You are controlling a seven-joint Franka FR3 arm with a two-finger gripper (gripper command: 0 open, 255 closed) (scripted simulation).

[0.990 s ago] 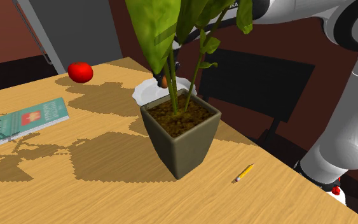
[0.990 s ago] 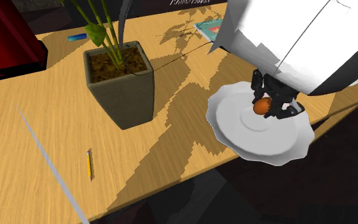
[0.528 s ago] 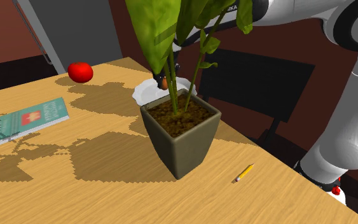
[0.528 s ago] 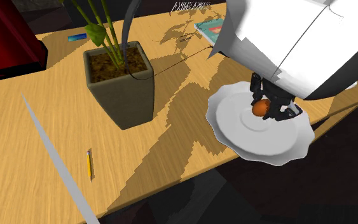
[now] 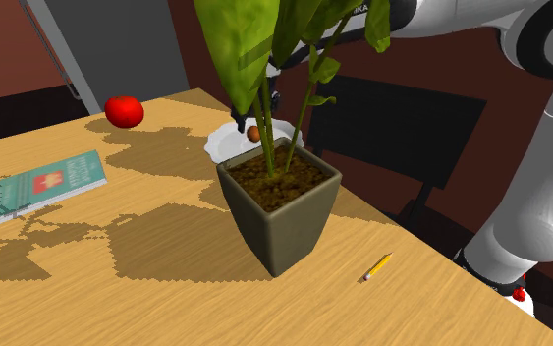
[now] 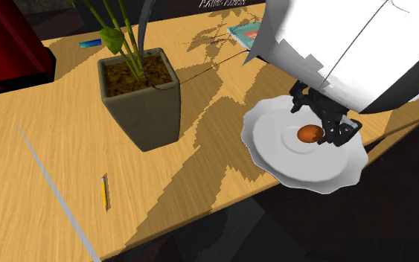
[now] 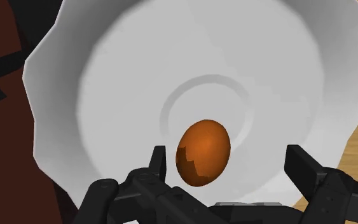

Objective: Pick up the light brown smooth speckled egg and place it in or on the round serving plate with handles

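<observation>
The brown egg (image 7: 203,151) lies on its side near the middle of the white scalloped plate (image 7: 107,83). My gripper (image 7: 228,162) hangs just above it, open. The fingers (image 7: 298,167) stand apart on either side of the egg and do not clasp it. In the second exterior view the egg (image 6: 309,133) rests on the plate (image 6: 289,167) at the table's near edge, with the gripper (image 6: 321,119) over it under the white arm. From the shoulder view the egg (image 5: 252,132) and plate (image 5: 223,144) peek out behind the plant's stems.
A potted plant (image 5: 279,206) in a square dark pot stands mid-table, its leaves screening the gripper in the shoulder view. A red round fruit (image 5: 124,111), a teal book (image 5: 48,184) and a yellow pencil (image 5: 377,266) lie on the wooden table. The plate sits close to the table's edge.
The fingers have opened and let go of the egg. The egg has dropped slightly and now rests on the plate.
</observation>
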